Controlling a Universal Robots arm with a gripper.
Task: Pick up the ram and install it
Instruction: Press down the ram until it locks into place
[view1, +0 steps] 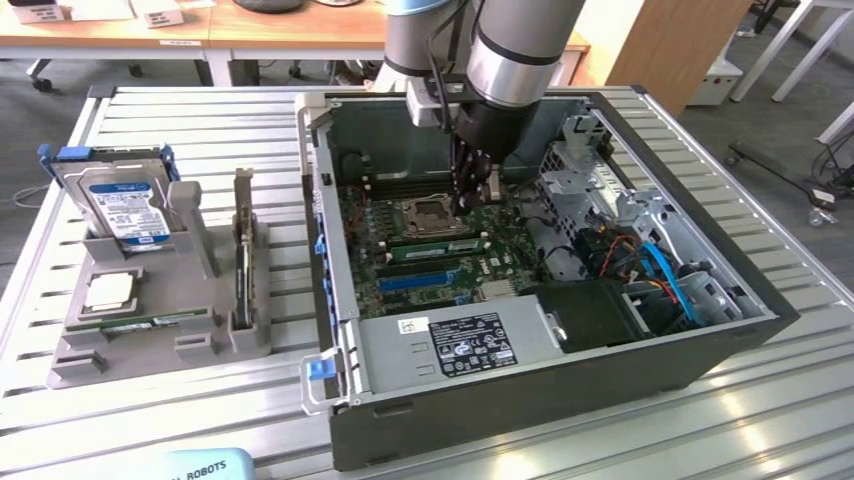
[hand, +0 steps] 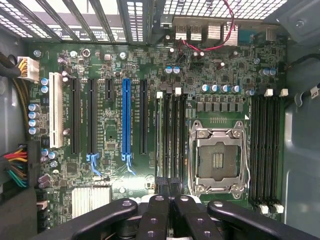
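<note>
exterior: high, angled down on open computer case (view1: 534, 300) | wrist: close, perhaps straight above motherboard (hand: 150, 75) | shared: motherboard

Green ram (view1: 438, 244) seated beside socket

Slatted metal table (view1: 174, 120), grey holder rack (view1: 134, 340), open computer case (view1: 747, 330)

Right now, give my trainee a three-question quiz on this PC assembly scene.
1. True or false: the gripper is inside the computer case, above the motherboard.
2. What sits in the grey holder beside the case? A) hard drive B) keyboard C) fan
3. Is the CPU socket filled or empty?

Key: 1 true; 2 A; 3 empty, its contacts are exposed.
</note>
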